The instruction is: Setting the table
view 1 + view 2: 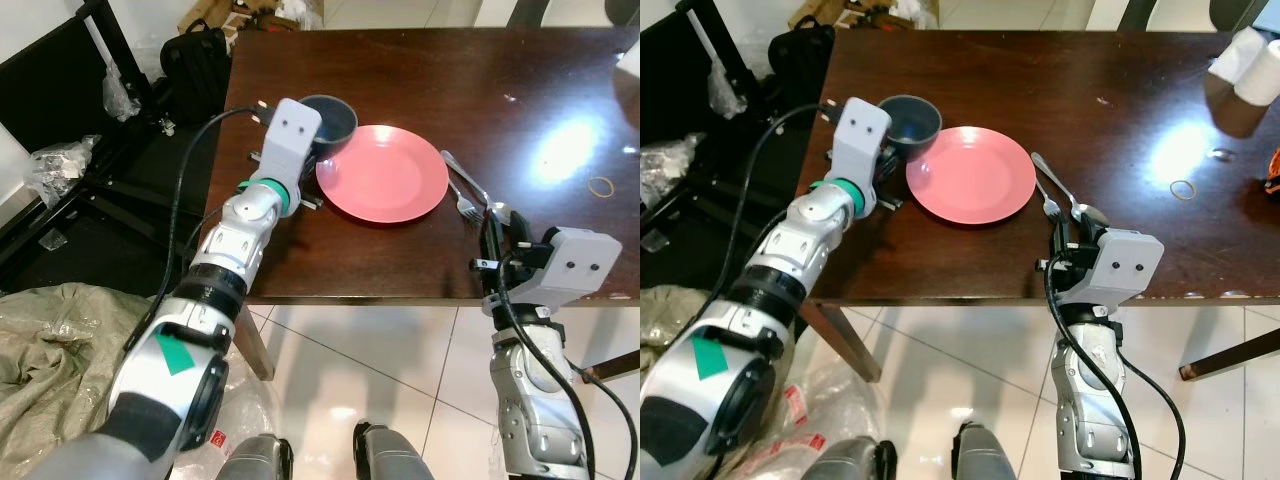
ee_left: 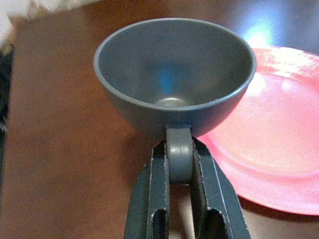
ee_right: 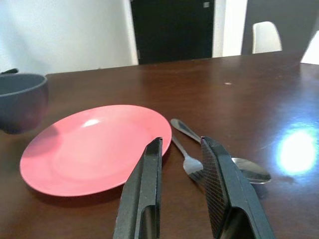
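A grey cup (image 2: 174, 74) is held just above the dark wooden table (image 1: 420, 70), by the left rim of a pink plate (image 1: 382, 172). My left gripper (image 2: 179, 152) is shut on the cup's handle, its fingers pinching it from both sides. Just right of the plate lie a fork (image 1: 466, 207) and a spoon (image 1: 497, 209), side by side. My right gripper (image 3: 182, 143) is open, low over the table's near edge, its fingers pointing at the fork with nothing between them.
A yellow rubber band (image 1: 601, 185) lies on the table at the right, and white rolls (image 1: 1252, 55) stand at the far right corner. Left of the table are a black bag (image 1: 195, 55) and a dark rack (image 1: 60, 70); crumpled plastic sheeting (image 1: 60, 340) covers the floor.
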Available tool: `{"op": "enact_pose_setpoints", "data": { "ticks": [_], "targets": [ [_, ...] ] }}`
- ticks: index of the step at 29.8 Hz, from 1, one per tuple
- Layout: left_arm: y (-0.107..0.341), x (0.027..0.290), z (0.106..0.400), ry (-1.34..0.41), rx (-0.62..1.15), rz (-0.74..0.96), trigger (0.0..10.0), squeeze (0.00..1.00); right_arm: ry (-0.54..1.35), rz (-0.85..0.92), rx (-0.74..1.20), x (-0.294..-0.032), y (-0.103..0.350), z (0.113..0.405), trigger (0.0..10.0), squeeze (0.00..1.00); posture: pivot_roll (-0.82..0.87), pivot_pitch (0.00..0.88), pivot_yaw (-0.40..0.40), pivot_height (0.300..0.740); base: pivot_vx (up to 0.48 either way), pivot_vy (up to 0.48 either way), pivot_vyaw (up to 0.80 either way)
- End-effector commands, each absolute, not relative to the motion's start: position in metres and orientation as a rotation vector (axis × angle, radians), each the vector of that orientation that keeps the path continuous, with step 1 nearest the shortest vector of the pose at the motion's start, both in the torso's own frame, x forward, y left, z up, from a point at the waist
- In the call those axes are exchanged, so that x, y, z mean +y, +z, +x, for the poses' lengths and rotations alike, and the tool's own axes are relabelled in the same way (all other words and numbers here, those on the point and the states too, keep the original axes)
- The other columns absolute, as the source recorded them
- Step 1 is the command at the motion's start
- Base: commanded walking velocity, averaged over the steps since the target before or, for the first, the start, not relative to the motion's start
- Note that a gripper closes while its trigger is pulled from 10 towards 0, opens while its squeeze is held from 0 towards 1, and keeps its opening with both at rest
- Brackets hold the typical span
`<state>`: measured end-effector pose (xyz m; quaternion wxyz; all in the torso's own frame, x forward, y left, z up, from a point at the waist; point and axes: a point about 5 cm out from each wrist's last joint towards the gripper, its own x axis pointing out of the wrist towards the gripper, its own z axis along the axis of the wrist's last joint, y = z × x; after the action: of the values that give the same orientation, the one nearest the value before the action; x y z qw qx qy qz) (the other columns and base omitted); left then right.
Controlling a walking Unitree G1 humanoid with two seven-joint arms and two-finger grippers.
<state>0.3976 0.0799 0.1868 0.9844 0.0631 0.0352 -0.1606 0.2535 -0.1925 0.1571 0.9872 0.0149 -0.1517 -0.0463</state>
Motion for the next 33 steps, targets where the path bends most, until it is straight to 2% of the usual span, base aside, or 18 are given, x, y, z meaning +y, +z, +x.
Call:
{"op": "enact_pose_setpoints", "data": {
  "ticks": [1, 9, 18, 28, 30, 33],
  "targets": [
    [0.186, 0.100, 0.402, -0.275, 0.074, 0.061, 10.0, 0.00, -0.012, -0.008, -0.280, -0.192, 0.161, 0.248, 10.0, 0.00, -0.06, 0.143, 0.120, 0.740, 0.000, 0.000, 0.00],
    [0.175, 0.121, 0.402, -0.184, 0.081, -0.006, 10.0, 0.00, 0.068, -0.051, -0.239, -0.196, 0.165, 0.241, 10.0, 0.00, -0.06, 0.159, 0.093, 0.740, 0.000, 0.000, 0.00],
    [0.167, 0.120, 0.399, -0.215, 0.048, -0.044, 10.0, 0.00, 0.150, -0.081, -0.232, -0.193, 0.175, 0.237, 10.0, 0.00, -0.08, 0.171, 0.078, 0.740, 0.000, 0.000, 0.00],
    [0.178, 0.134, 0.389, -0.306, -0.099, 0.052, 10.0, 0.00, 0.179, -0.082, -0.237, -0.191, 0.182, 0.236, 10.0, 0.00, -0.07, 0.167, 0.083, 0.740, 0.000, 0.000, 0.00],
    [0.184, 0.153, 0.373, -0.377, -0.157, 0.147, 10.0, 0.00, 0.178, -0.080, -0.242, -0.193, 0.184, 0.235, 10.0, 0.00, -0.05, 0.161, 0.082, 0.740, 0.000, 0.000, 0.00],
    [0.186, 0.158, 0.364, -0.427, -0.163, 0.166, 10.0, 0.00, 0.179, -0.078, -0.243, -0.194, 0.185, 0.236, 10.0, 0.00, -0.04, 0.161, 0.081, 0.740, 0.000, 0.000, 0.00]
  ]
}}
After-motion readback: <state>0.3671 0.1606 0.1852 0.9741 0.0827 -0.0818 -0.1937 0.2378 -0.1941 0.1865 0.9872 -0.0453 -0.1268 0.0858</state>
